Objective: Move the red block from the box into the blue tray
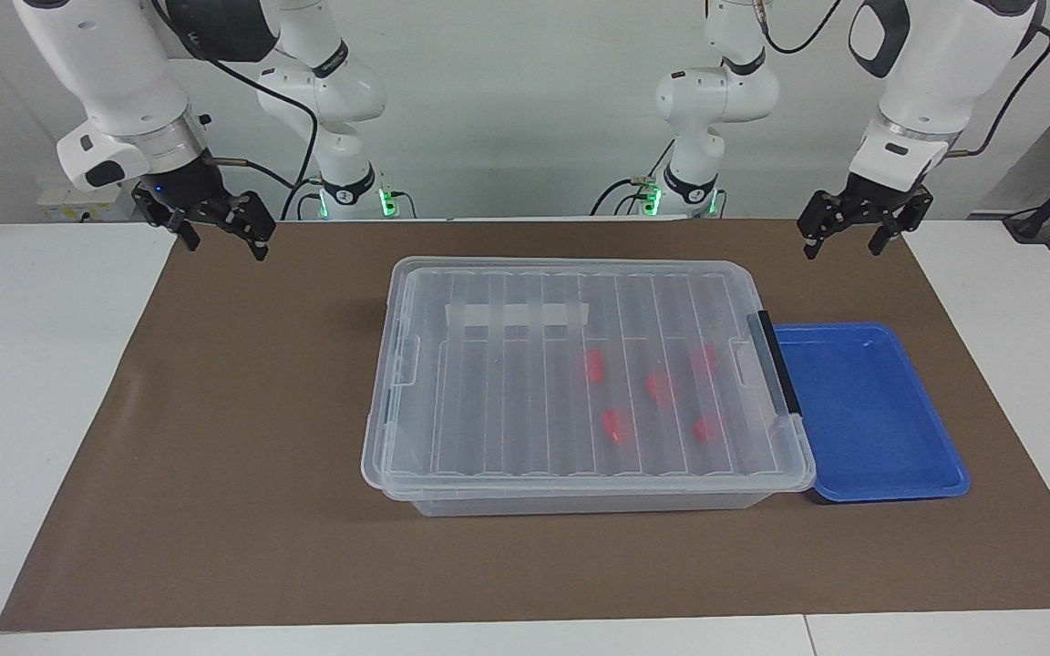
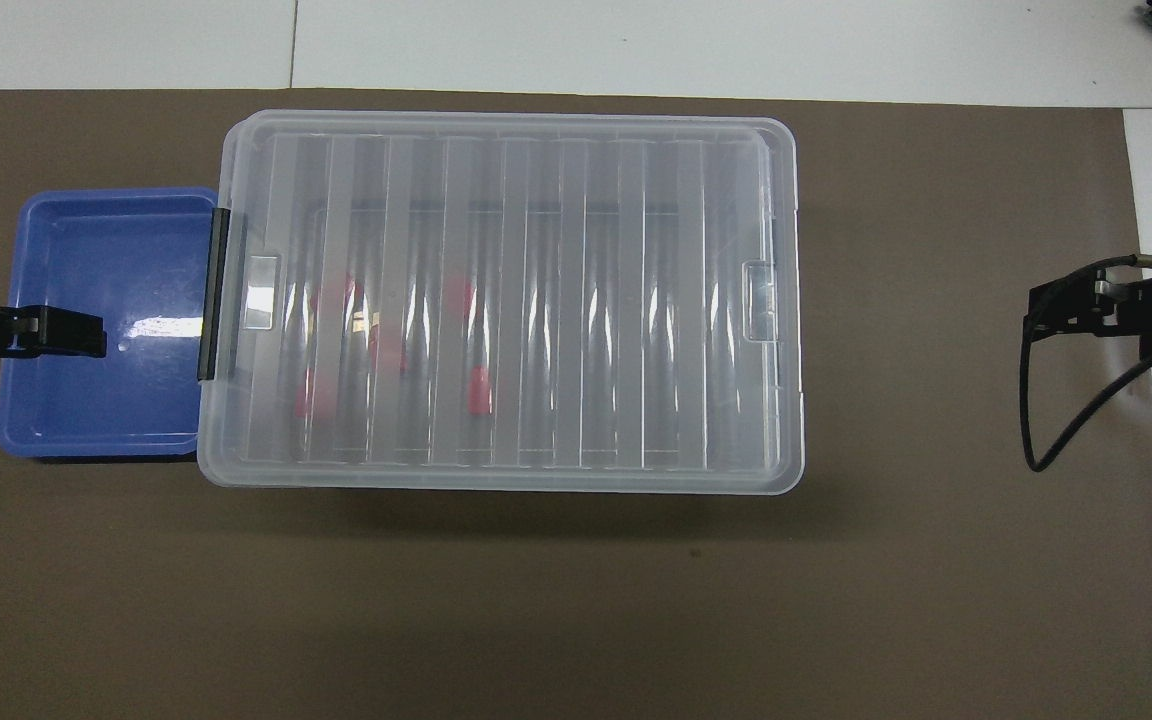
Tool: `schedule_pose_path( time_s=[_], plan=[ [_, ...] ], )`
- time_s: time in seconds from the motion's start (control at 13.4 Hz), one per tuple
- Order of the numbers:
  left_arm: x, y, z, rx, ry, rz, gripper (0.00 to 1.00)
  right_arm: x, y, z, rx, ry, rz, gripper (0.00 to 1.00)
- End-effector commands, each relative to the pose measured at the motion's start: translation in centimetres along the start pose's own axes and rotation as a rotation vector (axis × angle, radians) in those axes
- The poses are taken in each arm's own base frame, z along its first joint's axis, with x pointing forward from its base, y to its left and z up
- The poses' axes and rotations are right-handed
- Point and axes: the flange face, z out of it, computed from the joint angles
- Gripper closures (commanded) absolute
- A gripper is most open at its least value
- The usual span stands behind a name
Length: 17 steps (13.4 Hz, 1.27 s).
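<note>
Brown mat [image 1: 242,474], white table [image 1: 24,383], pale wall [image 1: 525,100]

Brown mat [image 1: 242,437] on white table [image 1: 24,383]

A white surface [image 1: 42,383] carries a brown mat [image 1: 242,474] that covers most of it, leaving white margins around the mat's edges. On the mat stands the box [image 1: 580,383], lid on, roughly at the mat's middle. The tray [image 1: 871,419] lies on the mat touching the box's end toward the left arm's end of the surface.
</note>
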Motion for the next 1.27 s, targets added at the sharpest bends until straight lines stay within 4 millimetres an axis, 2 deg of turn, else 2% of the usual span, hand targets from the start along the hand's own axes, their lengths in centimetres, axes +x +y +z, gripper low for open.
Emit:
schedule_pose_path(
  time_s=[0.0,0.45,0.75,0.82,0.9,1.2],
  plan=[
    [-0.9,-0.2,-0.1,-0.010,0.004,-0.003,0.00,-0.6,0.3,0.0,0.017,0.004,-0.020,0.00],
    [-0.9,-0.2,-0.1,-0.010,0.004,-0.003,0.00,-0.5,0.5,0.0,0.018,0.008,-0.017,0.00],
    [-0.9,-0.2,-0.1,-0.010,0.004,-0.005,0.00,0.1,-0.8,2.7,0.025,0.046,-0.027,0.00],
    [-0.9,-0.2,-0.1,-0.010,0.004,-0.003,0.00,0.5,-1.3,3.9,0.029,0.070,-0.033,0.00],
    [-0.9,-0.2,-0.1,-0.010,0.004,-0.003,0.00,0.6,-3.1,4.8,0.035,0.093,-0.061,0.00],
    [-0.9,-0.2,-0.1,-0.010,0.004,-0.005,0.00,1.4,-8.0,7.6,0.047,0.115,-0.067,0.00]
  ],
)
